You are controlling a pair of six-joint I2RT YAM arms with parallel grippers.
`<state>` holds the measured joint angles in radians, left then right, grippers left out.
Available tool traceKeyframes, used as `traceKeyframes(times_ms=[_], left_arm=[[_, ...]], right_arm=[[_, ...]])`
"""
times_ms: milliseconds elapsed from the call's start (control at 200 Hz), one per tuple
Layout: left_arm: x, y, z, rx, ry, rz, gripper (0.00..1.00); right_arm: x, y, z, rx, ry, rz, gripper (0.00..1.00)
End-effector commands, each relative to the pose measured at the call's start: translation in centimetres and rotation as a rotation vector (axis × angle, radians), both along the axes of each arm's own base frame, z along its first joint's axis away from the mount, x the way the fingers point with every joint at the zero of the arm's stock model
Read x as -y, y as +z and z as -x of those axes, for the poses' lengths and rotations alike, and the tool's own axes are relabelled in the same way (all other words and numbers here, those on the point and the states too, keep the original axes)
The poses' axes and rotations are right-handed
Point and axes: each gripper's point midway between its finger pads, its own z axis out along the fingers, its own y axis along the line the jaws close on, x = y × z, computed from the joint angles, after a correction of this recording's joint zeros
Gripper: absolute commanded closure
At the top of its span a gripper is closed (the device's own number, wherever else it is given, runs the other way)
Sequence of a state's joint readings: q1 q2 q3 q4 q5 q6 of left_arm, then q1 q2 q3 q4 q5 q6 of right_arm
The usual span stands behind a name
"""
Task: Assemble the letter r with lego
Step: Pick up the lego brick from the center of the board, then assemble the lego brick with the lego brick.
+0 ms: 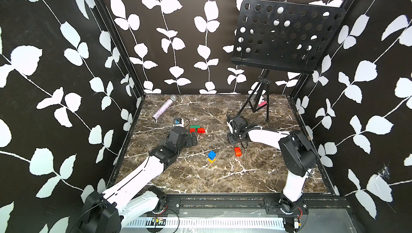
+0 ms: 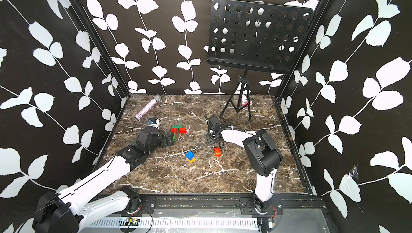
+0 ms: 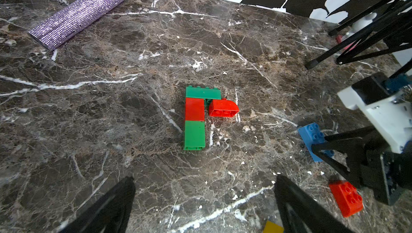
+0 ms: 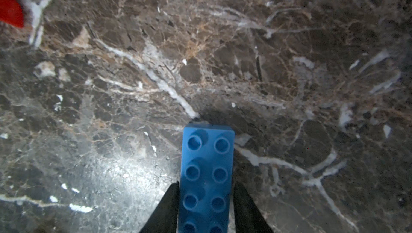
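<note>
Lego parts occupy three places on the worktop (image 1: 256, 176).

1. Partial letter, left wrist view: the dark green brick (image 3: 202, 93) forms the top bar. The red brick (image 3: 194, 109) sits under one end of the bar and touches it. The green brick (image 3: 194, 135) continues the stem and touches the red brick. The second red brick (image 3: 223, 108) lies tipped on its side under the other end of the bar, hollow underside showing, skewed, just beside the stem. In both top views this group lies left of centre, just beyond the left gripper (image 1: 194, 140).
2. Light blue brick (image 4: 206, 153): studs up, between the jaws of the right gripper (image 4: 206, 184). The jaws press against both long sides and grip the brick. Whether it is lifted off the worktop cannot be told.
3. Loose parts: the blue brick (image 1: 211, 154) is stacked on the yellow brick (image 1: 211, 160) near the middle. The orange brick (image 1: 237, 151) lies near the right arm, apart from the stack.

Left gripper jaws are spread wide and hold nothing.

At the far edge, the microphone (image 1: 164, 109) lies on the left and the music stand (image 1: 287, 35) stands on the right
</note>
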<state>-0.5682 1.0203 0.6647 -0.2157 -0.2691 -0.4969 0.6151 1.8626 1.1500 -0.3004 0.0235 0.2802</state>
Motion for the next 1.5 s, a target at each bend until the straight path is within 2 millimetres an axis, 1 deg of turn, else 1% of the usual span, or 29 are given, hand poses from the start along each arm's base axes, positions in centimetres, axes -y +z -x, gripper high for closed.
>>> traceKeyframes(times_ms=[0, 150, 230, 310, 375, 480, 495, 505, 515, 530, 565, 620, 745, 865, 950, 1045, 1175, 1390, 1495], left_arm=[[0.0, 0.2, -0.2, 0.003, -0.008, -0.001, 0.01], [0.0, 0.1, -0.1, -0.001, -0.009, -0.003, 0.01], [0.1, 0.0, -0.1, -0.003, -0.011, -0.006, 0.01], [0.1, 0.1, -0.1, -0.003, -0.012, -0.006, 0.01], [0.0, 0.0, -0.1, -0.005, -0.012, -0.009, 0.01], [0.0, 0.1, -0.2, -0.002, -0.011, -0.013, 0.01], [0.0, 0.0, -0.2, -0.002, -0.01, -0.013, 0.01], [0.0, 0.0, -0.2, -0.001, -0.01, -0.012, 0.01], [0.0, 0.0, -0.2, -0.002, -0.01, -0.011, 0.01], [0.0, 0.0, -0.3, 0.0, -0.01, -0.01, 0.01], [0.1, 0.0, -0.3, -0.001, -0.012, -0.01, 0.01], [0.2, 0.0, -0.4, 0.0, -0.015, -0.007, 0.01], [0.5, -0.3, -0.6, -0.008, -0.023, 0.001, 0.01], [0.9, -0.5, -0.8, -0.015, -0.029, 0.012, 0.01], [1.1, -0.6, -0.8, -0.019, -0.035, 0.016, 0.01], [1.2, -0.9, -0.8, -0.028, -0.036, 0.019, 0.01], [1.4, -1.2, -0.8, -0.035, -0.04, 0.026, 0.01], [1.3, -1.2, -0.8, -0.039, -0.044, 0.014, 0.01], [1.3, -1.2, -0.8, -0.038, -0.046, 0.012, 0.01]], right_arm=[[0.2, -0.8, 0.3, -0.019, 0.005, 0.023, 0.63], [0.3, -0.3, 0.1, 0.004, -0.003, 0.021, 0.66], [0.3, 0.1, -0.1, 0.018, -0.004, 0.022, 0.71], [0.6, 1.0, 0.0, 0.036, -0.013, 0.019, 0.75], [0.9, 2.6, 0.3, 0.058, -0.018, 0.002, 0.77], [1.7, 6.3, 1.5, 0.109, -0.037, -0.043, 0.79], [1.8, 6.6, 1.6, 0.113, -0.042, -0.05, 0.79], [1.9, 6.4, 1.8, 0.106, -0.044, -0.049, 0.79], [2.0, 7.3, 1.9, 0.123, -0.048, -0.065, 0.79], [2.1, 7.7, 2.1, 0.13, -0.053, -0.076, 0.79], [2.3, 8.1, 2.6, 0.128, -0.069, -0.093, 0.8], [2.5, 7.9, 3.5, 0.095, -0.094, -0.112, 0.82], [2.3, 6.1, 5.3, 0.031, -0.143, -0.17, 0.83], [1.9, 4.2, 6.2, 0.008, -0.174, -0.165, 0.82], [1.3, 3.7, 6.6, 0.01, -0.177, -0.166, 0.82], [1.3, 3.3, 7.0, 0.01, -0.177, -0.139, 0.82], [1.8, 3.1, 6.9, 0.029, -0.196, -0.118, 0.83], [2.5, 4.0, 6.0, 0.082, -0.202, -0.07, 0.83], [2.4, 4.1, 5.6, 0.092, -0.18, -0.046, 0.83]])
